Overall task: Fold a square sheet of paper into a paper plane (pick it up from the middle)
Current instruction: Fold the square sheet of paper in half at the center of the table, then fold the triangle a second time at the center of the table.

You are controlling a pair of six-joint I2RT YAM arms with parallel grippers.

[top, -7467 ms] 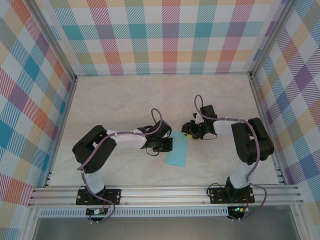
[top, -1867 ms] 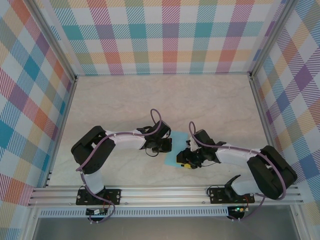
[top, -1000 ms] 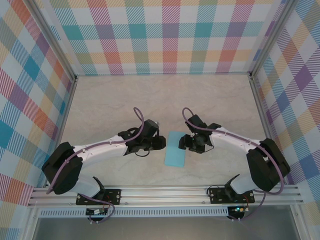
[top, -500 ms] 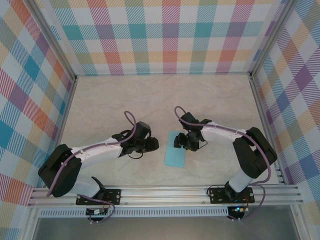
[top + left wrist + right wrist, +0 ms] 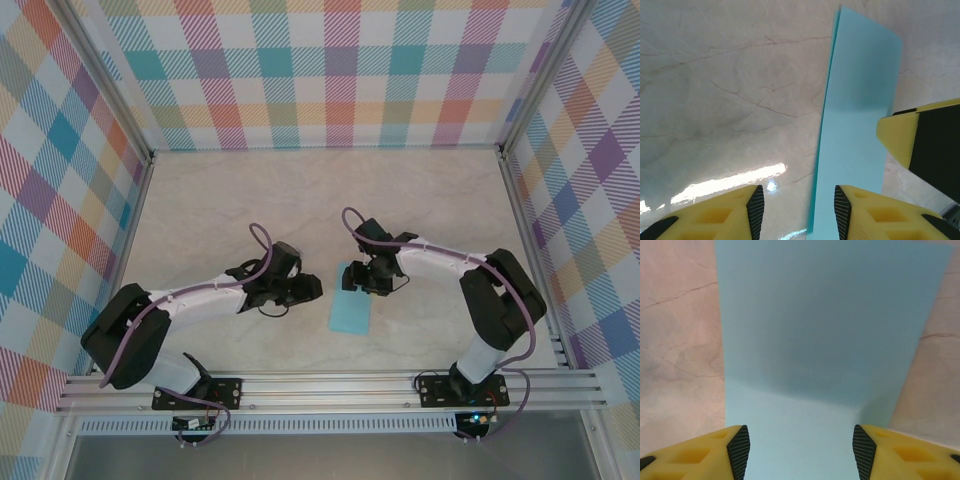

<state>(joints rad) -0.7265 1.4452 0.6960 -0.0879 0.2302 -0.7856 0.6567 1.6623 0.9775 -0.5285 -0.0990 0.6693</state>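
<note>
The light-blue sheet of paper (image 5: 350, 313) lies flat on the marble table as a narrow rectangle, its long side running near to far. My right gripper (image 5: 356, 279) hovers over its far end, open, with the paper (image 5: 830, 330) spread under and between both pads. My left gripper (image 5: 311, 288) is at the sheet's left side, open. The paper's left edge (image 5: 826, 150) runs up between its fingertips, and its right pad (image 5: 841, 212) is over the sheet. A yellow finger of the right gripper (image 5: 920, 145) shows in the left wrist view. The paper plane is out of view.
The marble tabletop (image 5: 220, 200) is bounded by checked walls at the back and sides. An aluminium rail (image 5: 330, 385) with both arm bases runs along the near edge. A bright glare patch (image 5: 730, 182) lies on the table by the left fingers.
My right gripper is still over the sheet's far end. The left gripper stays at the sheet's left edge, its jaws much wider. The paper has not moved.
</note>
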